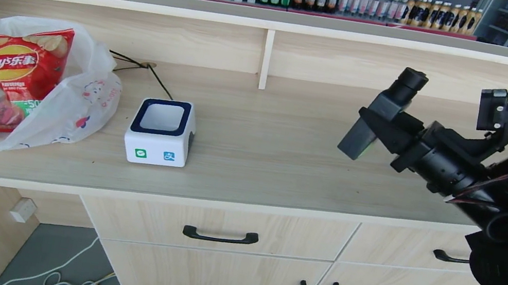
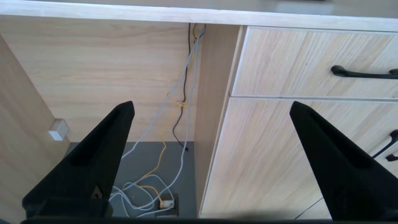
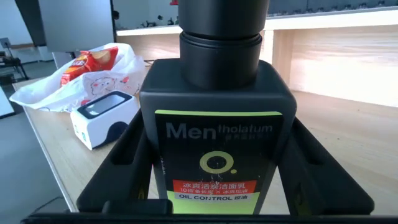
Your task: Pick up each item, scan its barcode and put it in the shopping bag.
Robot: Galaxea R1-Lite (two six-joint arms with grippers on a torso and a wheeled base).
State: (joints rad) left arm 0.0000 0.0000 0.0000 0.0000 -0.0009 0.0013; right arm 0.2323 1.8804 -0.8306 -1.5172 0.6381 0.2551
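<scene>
Black bottle (image 1: 359, 138) within right hand (image 1: 387, 122)

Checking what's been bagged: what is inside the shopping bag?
A red chip packet stands inside the shopping bag, its top poking out. Anything behind or beneath it is hidden.

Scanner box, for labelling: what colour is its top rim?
Dark navy, on a white scanner; head view shows it best.

Matt pale wood-grain counter (image 1: 287, 132); thin translucent plastic shopping bag (image 1: 83, 102); glossy chip packet (image 1: 19, 64); matt black bottle (image 3: 214, 112).
</scene>
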